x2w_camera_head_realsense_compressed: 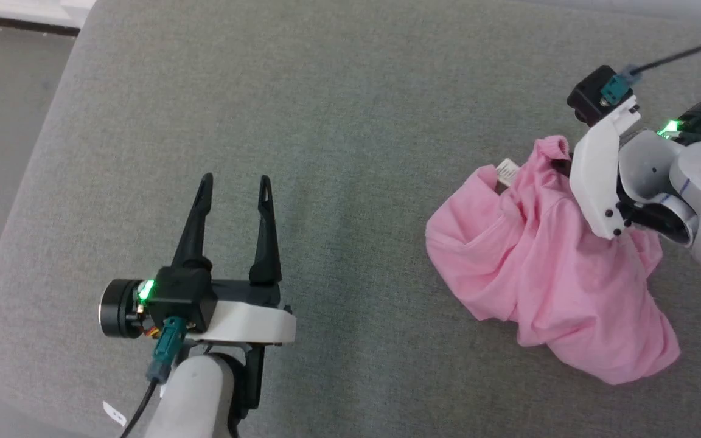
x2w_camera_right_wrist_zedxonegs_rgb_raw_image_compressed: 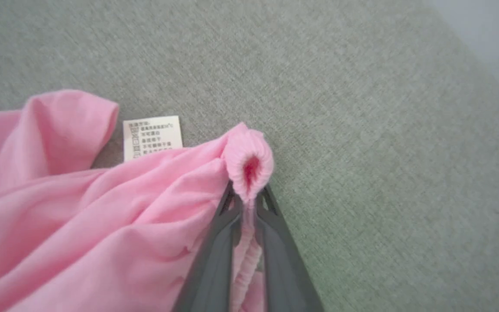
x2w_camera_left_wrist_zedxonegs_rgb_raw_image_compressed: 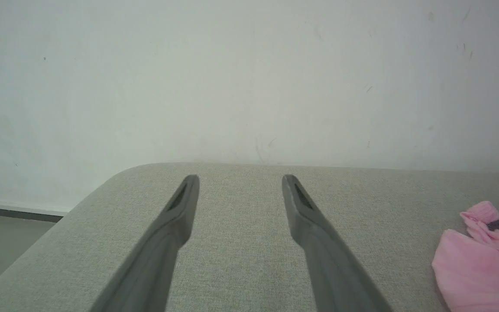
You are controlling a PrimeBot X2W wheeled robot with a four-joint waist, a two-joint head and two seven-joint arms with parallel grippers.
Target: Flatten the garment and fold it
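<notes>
Grey forearms [x2w_camera_head_realsense_compressed: 195, 395] carry white brackets [x2w_camera_head_realsense_compressed: 247, 322], black tapered gripper fingers [x2w_camera_head_realsense_compressed: 195, 225], green lights [x2w_camera_head_realsense_compressed: 145, 290], teal plugs [x2w_camera_head_realsense_compressed: 165, 356].

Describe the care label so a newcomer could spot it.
On the grey cushion, find the crumpled pink garment at the right. A small white label with printed lines sticks out at its far edge, the only non-pink patch there.

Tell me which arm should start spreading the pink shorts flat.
Right. The right gripper is shut on the garment at its gathered waistband; the left gripper hangs open over the grey cushion, apart from the fabric.
</notes>
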